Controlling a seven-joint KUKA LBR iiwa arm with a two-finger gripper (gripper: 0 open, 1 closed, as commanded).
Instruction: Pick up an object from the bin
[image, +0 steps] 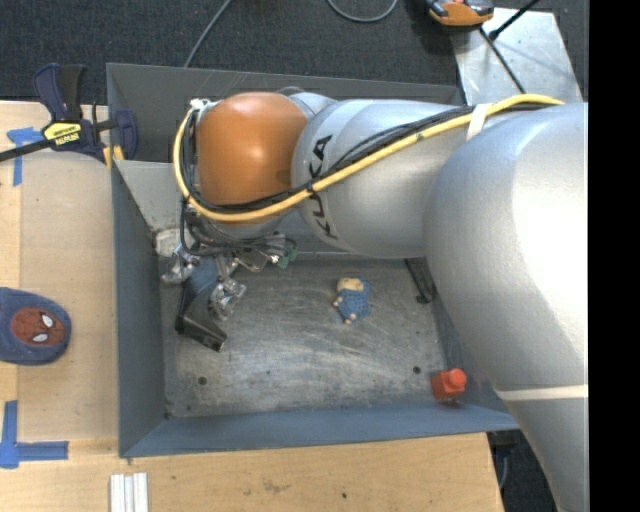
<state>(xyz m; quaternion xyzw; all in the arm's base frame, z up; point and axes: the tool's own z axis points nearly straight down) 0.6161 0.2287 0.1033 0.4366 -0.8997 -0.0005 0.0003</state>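
Gripper (207, 305) sits low at the grey metal bin's (300, 425) left (open or closed, can't tell); a small blue-and-yellow figure (350, 298) lies mid-frame, apart.

**Even overhead light, soft shadows**

Bright, diffuse light falls from above on the bin (135, 330). Its scuffed floor reads pale grey with a faint sheen near the middle. The orange cover (250, 145) carries a broad, soft highlight, and the silver arm (500, 220) shines along its upper curve. Shade gathers beneath the arm, deepest under the cover and along the bin's right side.
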